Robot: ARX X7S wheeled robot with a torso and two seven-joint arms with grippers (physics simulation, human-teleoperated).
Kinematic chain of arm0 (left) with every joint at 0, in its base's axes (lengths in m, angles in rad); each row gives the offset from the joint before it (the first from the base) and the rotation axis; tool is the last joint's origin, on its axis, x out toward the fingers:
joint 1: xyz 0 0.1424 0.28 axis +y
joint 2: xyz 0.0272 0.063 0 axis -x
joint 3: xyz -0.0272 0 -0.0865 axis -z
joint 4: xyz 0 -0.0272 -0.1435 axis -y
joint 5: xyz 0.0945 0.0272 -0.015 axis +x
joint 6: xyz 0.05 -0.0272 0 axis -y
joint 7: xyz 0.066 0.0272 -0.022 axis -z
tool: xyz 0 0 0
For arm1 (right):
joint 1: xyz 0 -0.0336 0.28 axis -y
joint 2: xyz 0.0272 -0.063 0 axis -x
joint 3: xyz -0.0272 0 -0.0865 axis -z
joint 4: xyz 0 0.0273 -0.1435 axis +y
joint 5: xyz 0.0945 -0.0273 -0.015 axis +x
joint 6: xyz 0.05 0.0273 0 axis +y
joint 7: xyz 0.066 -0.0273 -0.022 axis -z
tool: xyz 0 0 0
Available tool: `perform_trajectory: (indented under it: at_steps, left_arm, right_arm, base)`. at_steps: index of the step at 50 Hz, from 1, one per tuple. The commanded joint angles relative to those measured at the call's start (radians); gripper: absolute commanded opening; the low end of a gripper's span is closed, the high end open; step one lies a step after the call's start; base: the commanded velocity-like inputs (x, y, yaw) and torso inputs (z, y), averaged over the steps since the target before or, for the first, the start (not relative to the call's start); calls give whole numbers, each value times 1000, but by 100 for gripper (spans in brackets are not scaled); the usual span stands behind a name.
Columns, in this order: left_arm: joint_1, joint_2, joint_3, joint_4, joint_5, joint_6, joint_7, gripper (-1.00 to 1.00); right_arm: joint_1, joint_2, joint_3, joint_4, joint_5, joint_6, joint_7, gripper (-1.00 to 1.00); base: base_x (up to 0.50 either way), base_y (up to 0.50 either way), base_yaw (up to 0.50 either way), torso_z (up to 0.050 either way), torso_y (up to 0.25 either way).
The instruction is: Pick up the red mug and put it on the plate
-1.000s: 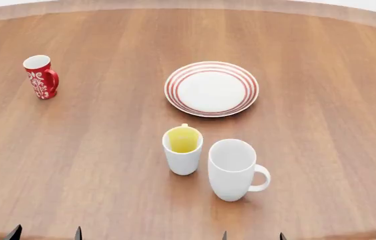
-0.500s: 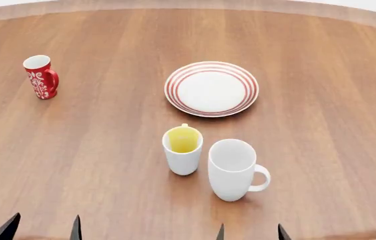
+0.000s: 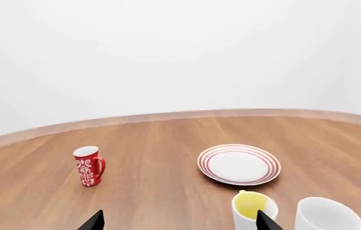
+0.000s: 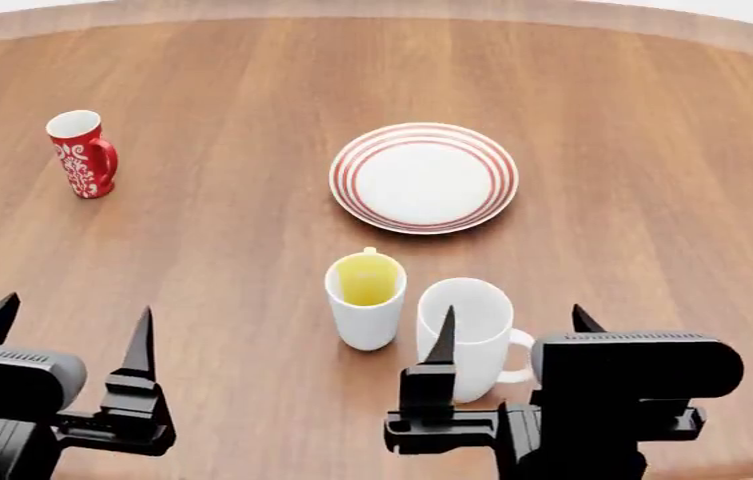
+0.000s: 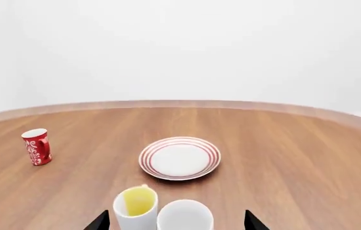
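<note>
Both arms have risen into head view at the counter's (image 4: 643,120) near edge; left tool (image 4: 69,345) and right tool (image 4: 510,340) gape wide, empty. Red mug (image 4: 83,153) stands upright near the far-left edge, well apart from the plate (image 4: 424,177), for the left arm's reach.

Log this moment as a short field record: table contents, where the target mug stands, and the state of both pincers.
target: red mug, upright, far left of the wooden table, handle toward the plate
destination: plate, centre, nothing on it
other items: white mug with yellow inside beside larger white mug, both nearer than the plate
left pincer: open, holding nothing, near table edge
right pincer: open, holding nothing, in front of the larger white mug
task status: red mug not yet grasped
</note>
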Motion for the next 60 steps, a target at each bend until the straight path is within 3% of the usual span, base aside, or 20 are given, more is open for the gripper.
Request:
perform_trajectory:
  at_steps: [1,13,27,60]
  left_arm:
    - [-30,-11,-4,47,-19,-58,-8,100]
    - [-25,-18,-16,32,-33,-42,-13,100]
    - [-23,-26,-20,21,-43,-30,-21,100]
    - [-27,-41,-20,16,-68,-22,-40,100]
  right_arm:
    - [75,12,18,-37,23,98,23,100]
    - [264,53,161,88,9,174,91,100]
    - [298,81,221,115,8,193,116,100]
    - [310,86,201,112,29,221,128,100]
  base:
    - [0,0,0,0,0]
    - [0,0,0,0,0]
    - [9,0,0,0,0]
    - [498,0,0,0,0]
